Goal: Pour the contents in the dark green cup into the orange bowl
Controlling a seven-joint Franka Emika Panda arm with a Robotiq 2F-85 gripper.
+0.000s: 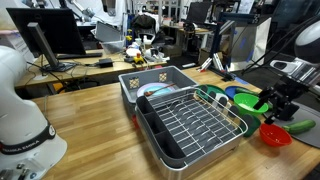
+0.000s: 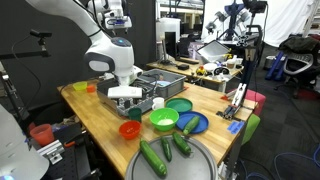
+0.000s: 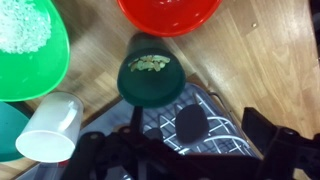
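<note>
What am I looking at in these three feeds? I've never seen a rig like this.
These are two robot arms at a wooden table; the gripper is the two-fingered claw at an arm's end. Two pictures come from cameras standing away from the robot; the third looks down from the wrist. The wrist view shows the dark green cup with bits inside, the orange bowl just beyond it, a bright green bowl of white grains and a white cup. A dish rack, a blue dish and cucumbers also lie on the table. The gripper is open and holds nothing.
</note>
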